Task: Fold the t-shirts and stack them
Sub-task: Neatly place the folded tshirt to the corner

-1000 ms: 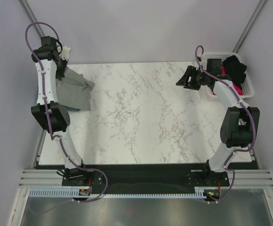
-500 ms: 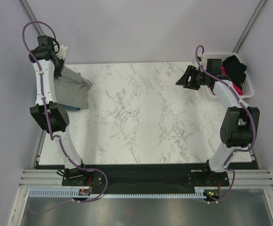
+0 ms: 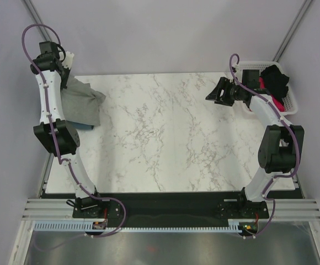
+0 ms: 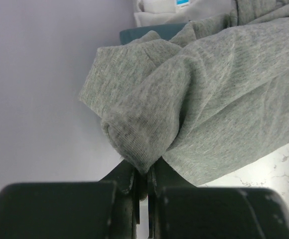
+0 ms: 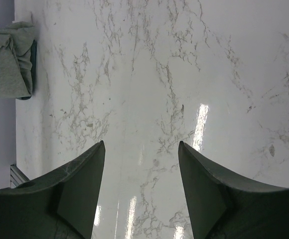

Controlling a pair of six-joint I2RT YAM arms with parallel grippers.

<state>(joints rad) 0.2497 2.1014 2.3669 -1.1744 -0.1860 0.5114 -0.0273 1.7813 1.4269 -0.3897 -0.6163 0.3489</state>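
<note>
Where the left gripper (image 4: pixel 145 174) sits at the bottom of its wrist view, its jaws are pinched tight on a fold of the grey t-shirt (image 4: pixel 209 94). The cloth bulges up from the fingertips and spreads to the upper right. Seen from above, the shirt hangs from that gripper at the upper left and drapes onto the left edge of the marble table (image 3: pixel 165 138). It lies over a teal-blue t-shirt (image 4: pixel 144 34) whose edge peeks out. At the upper right, the right gripper (image 5: pixel 141 149) hovers over bare marble, jaws spread wide. Just right of it, a white basket (image 3: pixel 247 65) holds a black t-shirt (image 3: pixel 276 80) and a red t-shirt (image 3: pixel 280 102).
</note>
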